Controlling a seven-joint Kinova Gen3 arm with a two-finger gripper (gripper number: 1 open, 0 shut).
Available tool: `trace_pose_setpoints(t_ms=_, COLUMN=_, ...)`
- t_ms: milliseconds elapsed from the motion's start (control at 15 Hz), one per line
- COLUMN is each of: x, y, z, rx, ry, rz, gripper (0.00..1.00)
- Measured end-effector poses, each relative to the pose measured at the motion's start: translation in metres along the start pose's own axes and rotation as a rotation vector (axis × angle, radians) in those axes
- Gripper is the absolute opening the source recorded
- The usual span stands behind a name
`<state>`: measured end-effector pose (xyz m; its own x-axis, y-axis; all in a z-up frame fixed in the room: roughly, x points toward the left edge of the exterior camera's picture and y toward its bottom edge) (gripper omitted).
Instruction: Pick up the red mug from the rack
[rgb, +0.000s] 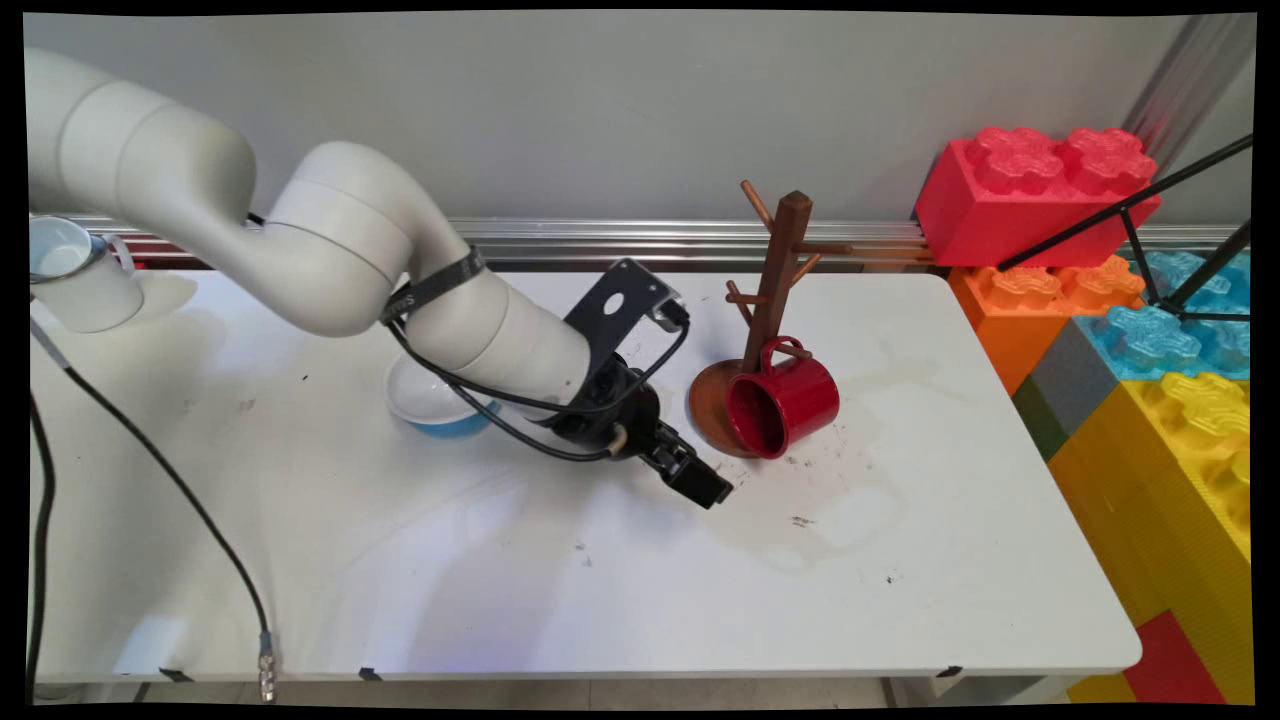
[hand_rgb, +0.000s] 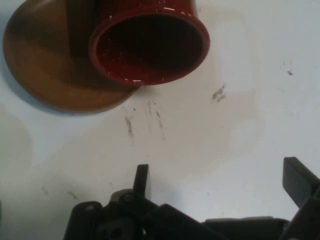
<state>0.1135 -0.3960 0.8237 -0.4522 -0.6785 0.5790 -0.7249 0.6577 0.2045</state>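
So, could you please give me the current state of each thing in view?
end effector: open, empty, low over the table, near the red mug.
red mug: hanging tilted by its handle on a low peg, mouth facing the camera.
mug tree: upright.
white mug: upright, far left.
blue bowl: upright, partly hidden by the arm.

1 red mug (rgb: 783, 403), 1 white mug (rgb: 75, 275), 1 wooden mug tree (rgb: 775, 300), 1 bowl (rgb: 432, 405) (white inside, blue outside), several big toy bricks (rgb: 1035, 195)

– What is the gripper (rgb: 712, 488) sitting near?
– A shiny red mug (rgb: 783, 400). It is hanging tipped on the brown wooden mug tree (rgb: 778, 290), mouth facing the wide-apart fingers (hand_rgb: 142, 181).
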Motion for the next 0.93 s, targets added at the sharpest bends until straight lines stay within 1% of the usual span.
trace_pose_setpoints(t_ms=200, x=0.01, y=0.0, z=0.01, rx=-0.004, ry=-0.005, rz=0.001, gripper=1.0)
trace_pose_setpoints(t_ms=467, x=0.027, y=0.001, z=0.021, rx=-0.003, ry=0.002, rz=-0.022, gripper=1.0)
trace_pose_setpoints(t_ms=933, x=0.044, y=0.004, z=0.03, rx=0.028, ry=0.022, rz=-0.066, gripper=1.0)
